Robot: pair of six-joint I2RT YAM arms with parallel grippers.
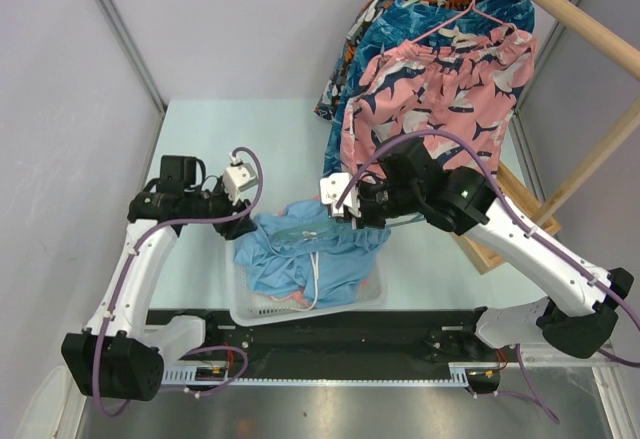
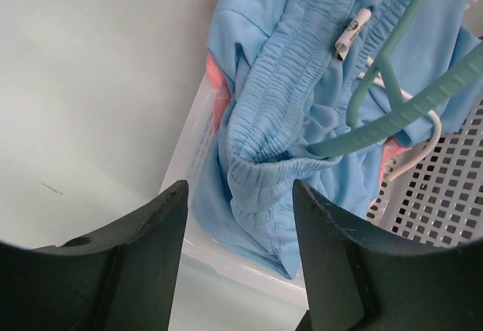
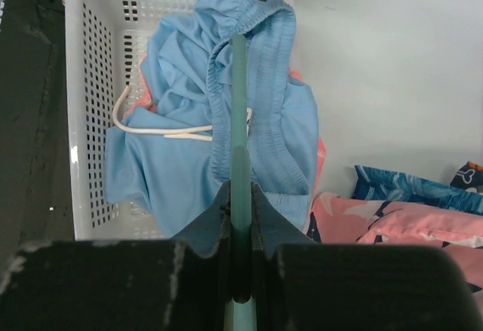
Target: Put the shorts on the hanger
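The sky-blue shorts [image 1: 312,255] lie bunched in a white basket [image 1: 370,299], white drawstring showing. My right gripper [image 3: 240,195] is shut on the mint-green hanger [image 3: 238,120], whose arm reaches over the elastic waistband [image 3: 279,97]. In the left wrist view the hanger [image 2: 411,101] passes through the waist opening of the shorts [image 2: 279,90]. My left gripper [image 2: 240,195] is open and empty, just above the waistband fold at the basket's left rim. In the top view it [image 1: 240,221] sits at the shorts' left edge, and the right gripper [image 1: 350,209] at their upper right.
Shark-print pink shorts [image 1: 440,89] and blue patterned clothes hang on hangers from a wooden rail [image 1: 570,14] at the back right. Salmon-pink fabric [image 2: 213,75] lies under the blue shorts in the basket. Grey walls close the left and back.
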